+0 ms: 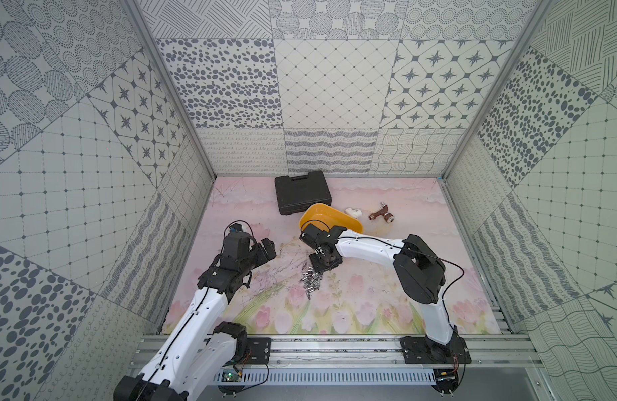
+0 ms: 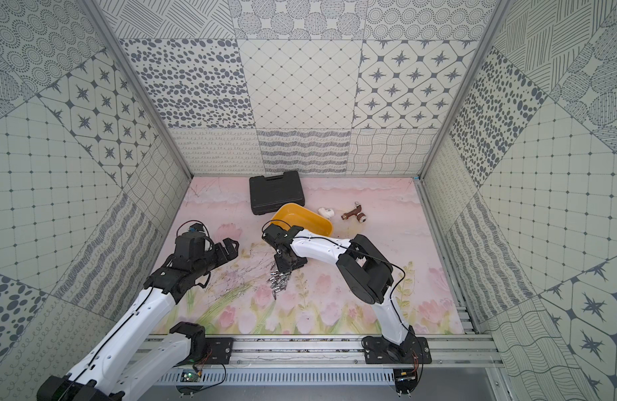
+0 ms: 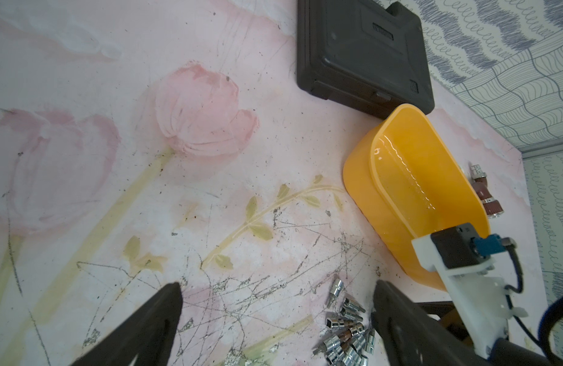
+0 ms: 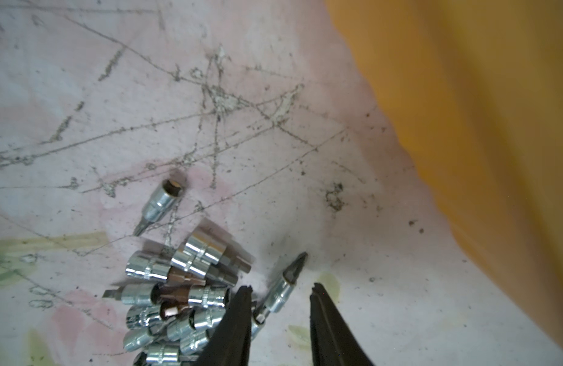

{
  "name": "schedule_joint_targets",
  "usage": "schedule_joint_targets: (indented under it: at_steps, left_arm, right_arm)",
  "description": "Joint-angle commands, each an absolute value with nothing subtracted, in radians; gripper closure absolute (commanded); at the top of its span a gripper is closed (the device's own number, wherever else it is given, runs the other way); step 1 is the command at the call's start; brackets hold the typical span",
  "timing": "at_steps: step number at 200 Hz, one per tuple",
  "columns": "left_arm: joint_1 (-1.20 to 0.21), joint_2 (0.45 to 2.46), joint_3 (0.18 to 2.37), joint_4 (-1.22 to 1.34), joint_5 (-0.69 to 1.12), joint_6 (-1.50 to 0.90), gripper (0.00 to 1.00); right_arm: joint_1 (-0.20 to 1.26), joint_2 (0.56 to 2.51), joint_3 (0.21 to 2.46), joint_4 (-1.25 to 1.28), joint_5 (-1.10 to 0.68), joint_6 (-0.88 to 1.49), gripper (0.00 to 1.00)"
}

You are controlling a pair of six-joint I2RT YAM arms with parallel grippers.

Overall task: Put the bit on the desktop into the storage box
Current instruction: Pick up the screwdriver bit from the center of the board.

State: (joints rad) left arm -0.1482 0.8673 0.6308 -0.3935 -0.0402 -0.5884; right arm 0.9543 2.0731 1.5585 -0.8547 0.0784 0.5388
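The right gripper points down at the tabletop, its two dark fingers standing narrowly apart on either side of a chrome Phillips bit. One finger overlaps the bit's shank. A clear gap shows between the bit and the other finger, so the bit is straddled, not clamped. This bit lies flat on the tulip-printed mat at the edge of the pile of bits, its tip towards the storage box, which is a blurred yellow wall close by.

In both top views the pile sits at mid-table, just in front of the right gripper. The yellow storage box lies just behind that, holding nothing visible. Its far end overlaps a corner of the black tool case; whether it rests on it I cannot tell.

The left gripper hovers near the pile, spread wide and holding nothing. A white pipe elbow and a brown tap lie beyond the box.
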Motion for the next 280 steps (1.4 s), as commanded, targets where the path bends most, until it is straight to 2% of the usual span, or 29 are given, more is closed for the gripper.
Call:
schedule_joint_targets:
  at_steps: [1,175,280]
  left_arm:
    - [-0.145,0.869,0.629,-0.395,-0.042,-0.561,0.01]
    - [-0.144,0.870,0.624,-0.399,-0.040,-0.568,0.01]
    - [-0.144,0.864,0.626,-0.404,-0.038,-0.570,0.01]
  right_arm:
    - [0.954,2.091,1.566,-0.836,0.080,0.537,0.67]
    - [0.953,2.133,1.534,-0.823,0.071,0.547,0.75]
    - [0.946,2.128,1.528,-0.817,0.076,0.548,0.87]
